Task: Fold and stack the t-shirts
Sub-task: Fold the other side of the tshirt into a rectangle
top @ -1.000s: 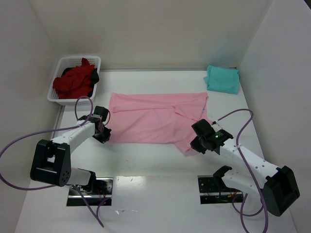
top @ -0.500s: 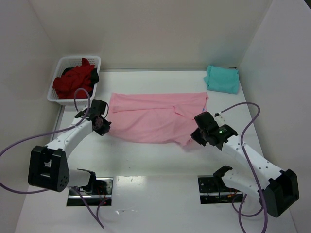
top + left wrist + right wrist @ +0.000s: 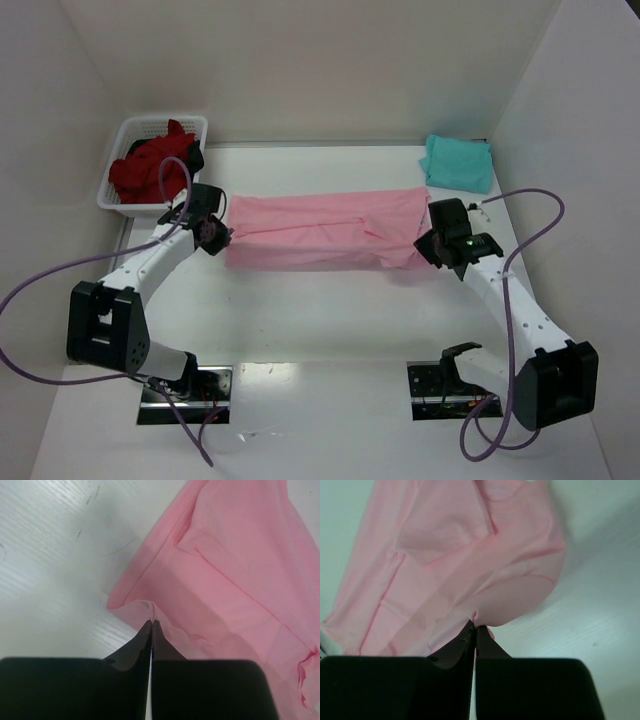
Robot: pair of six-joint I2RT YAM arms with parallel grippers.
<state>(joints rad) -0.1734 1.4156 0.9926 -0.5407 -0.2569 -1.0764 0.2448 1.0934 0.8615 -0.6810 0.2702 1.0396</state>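
Your pink t-shirt (image 3: 325, 230) lies as a long, soft band across the middle of the table (image 3: 320, 330), folded lengthwise so its near edge is a rounded double layer. The cotton is matte, with shallow creases and a stitched hem line showing in both wrist views.

Your left gripper (image 3: 151, 625) is clenched on the shirt's left end: the black fingertips meet with a thin pleat of pink cloth pinched between them, and the fabric bulges into a small loop just beside the tips. Your right gripper (image 3: 473, 626) is likewise clamped on the shirt's right end, with a rounded fold of cloth gathered at its tips.

Behind the pink shirt's right end, almost touching it, you have the teal t-shirt (image 3: 458, 162) lying as a compact, roughly square fold. Behind its left end sits a white lattice basket (image 3: 112, 198) of rigid plastic, with the dark red t-shirts (image 3: 150, 172) heaped and crumpled inside and spilling over the rim.

The table under the pink shirt is white with a faint streaked grain and a few dark scuffs near the left end. Plain pale walls (image 3: 320, 70) close in behind and on both sides, and purple cables (image 3: 40, 290) loop out from both arms.
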